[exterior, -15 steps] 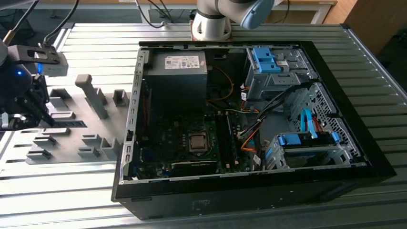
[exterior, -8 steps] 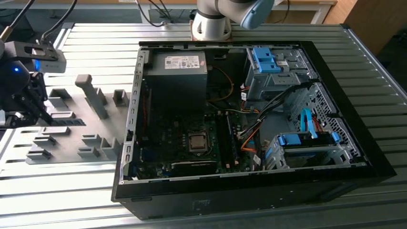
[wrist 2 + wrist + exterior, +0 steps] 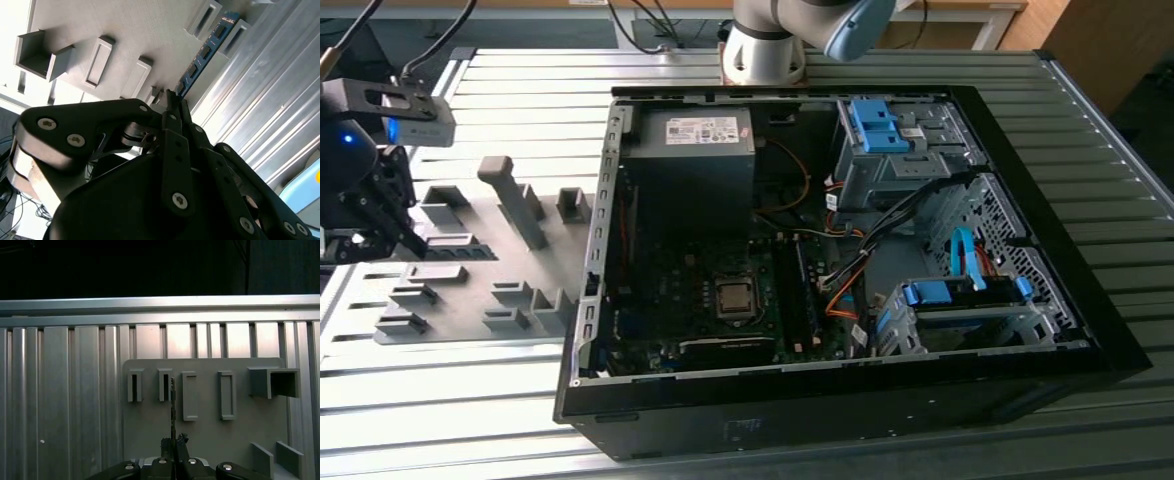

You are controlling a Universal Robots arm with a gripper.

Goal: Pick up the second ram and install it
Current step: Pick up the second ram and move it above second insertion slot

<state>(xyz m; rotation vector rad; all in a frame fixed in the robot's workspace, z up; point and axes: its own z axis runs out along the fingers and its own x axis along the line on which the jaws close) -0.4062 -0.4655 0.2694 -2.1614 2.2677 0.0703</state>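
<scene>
Tool (image 3: 172, 97): pinched on one end of the memory stick (image 3: 202, 52).
Memory stick: held straight out beyond the tool's tips, over the grey slotted plate (image 3: 210, 440).
Plate: laid on the ribbed worktop (image 3: 75, 390).

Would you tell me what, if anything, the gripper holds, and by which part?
The gripper is shut on the second ram, pinching the board's near end.

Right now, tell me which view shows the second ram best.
Second wrist view: the second ram shows its blue face and chips beyond the gripper. First wrist view gives it edge-on; exterior view, too small to tell.
</scene>
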